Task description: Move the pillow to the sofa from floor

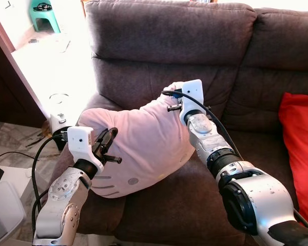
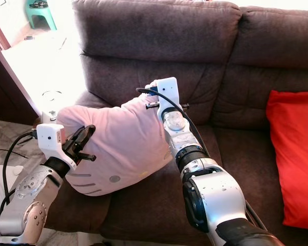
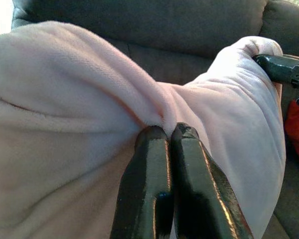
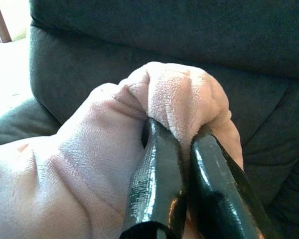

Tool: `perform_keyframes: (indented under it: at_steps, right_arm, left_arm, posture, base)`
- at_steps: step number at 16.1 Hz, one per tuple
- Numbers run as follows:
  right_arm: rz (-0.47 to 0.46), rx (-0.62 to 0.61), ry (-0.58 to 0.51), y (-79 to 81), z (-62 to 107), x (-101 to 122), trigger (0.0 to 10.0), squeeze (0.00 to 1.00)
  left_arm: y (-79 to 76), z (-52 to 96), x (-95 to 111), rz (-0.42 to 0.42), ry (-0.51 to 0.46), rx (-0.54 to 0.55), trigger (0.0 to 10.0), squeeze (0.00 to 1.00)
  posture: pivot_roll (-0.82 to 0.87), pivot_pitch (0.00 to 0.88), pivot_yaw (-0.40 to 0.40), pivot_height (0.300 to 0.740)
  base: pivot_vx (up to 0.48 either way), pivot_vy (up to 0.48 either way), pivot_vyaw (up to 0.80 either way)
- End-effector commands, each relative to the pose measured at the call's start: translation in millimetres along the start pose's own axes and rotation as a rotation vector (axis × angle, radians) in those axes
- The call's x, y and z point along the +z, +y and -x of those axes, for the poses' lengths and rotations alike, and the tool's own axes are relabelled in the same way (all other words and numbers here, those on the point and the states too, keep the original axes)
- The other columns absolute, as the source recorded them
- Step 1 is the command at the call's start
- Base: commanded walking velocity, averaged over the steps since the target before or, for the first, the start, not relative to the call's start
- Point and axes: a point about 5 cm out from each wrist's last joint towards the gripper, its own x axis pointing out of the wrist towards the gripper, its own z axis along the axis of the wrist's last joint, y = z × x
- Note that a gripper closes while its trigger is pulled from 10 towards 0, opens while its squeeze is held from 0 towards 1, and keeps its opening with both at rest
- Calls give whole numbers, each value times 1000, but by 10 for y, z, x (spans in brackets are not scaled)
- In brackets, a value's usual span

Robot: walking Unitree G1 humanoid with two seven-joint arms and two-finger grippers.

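A soft pink pillow [image 1: 138, 143] is held over the left seat of the dark brown sofa [image 1: 159, 56], sagging between my two arms. My left gripper [image 1: 109, 146] is shut on a fold of the pillow's left side, the fabric pinched between its black fingers [image 3: 149, 164]. The right gripper [image 1: 175, 97] is shut on the pillow's upper right corner [image 4: 179, 99], close to the sofa's backrest. The pillow's lower edge hangs near the seat's front; I cannot tell if it rests on the cushion.
A red cushion [image 1: 300, 148] lies on the sofa's right seat. Left of the sofa is a bright sunlit floor [image 1: 46, 66] with a green stool [image 1: 43, 15] far back. A white device with cables [image 1: 2, 205] sits at the lower left.
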Motion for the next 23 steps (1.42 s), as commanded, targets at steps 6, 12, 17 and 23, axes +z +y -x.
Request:
perform_keyframes:
  at_steps: [6, 12, 17, 23]
  right_arm:
    - [20, 91, -1, 197, -9, 62, 10000, 1000]
    - [19, 92, -7, 191, -5, 55, 10000, 1000]
    - [9, 7, -41, 32, 12, 11, 10000, 0]
    - [20, -17, 57, -133, 205, -572, 10000, 0]
  left_arm:
    - [-58, 30, 80, -28, -16, -58, 10000, 0]
    - [-25, 18, 95, -42, -25, -37, 10000, 0]
    - [297, -37, 25, -46, 17, 294, 10000, 0]
    - [598, 90, -122, 90, 145, 441, 10000, 0]
  posture:
    - [200, 129, -47, 740]
    - [200, 126, -44, 740]
    - [195, 122, -39, 740]
    - [188, 129, -33, 740]
  base:
    - [0, 0, 0]
    - [0, 0, 0]
    - [0, 0, 0]
    - [0, 0, 0]
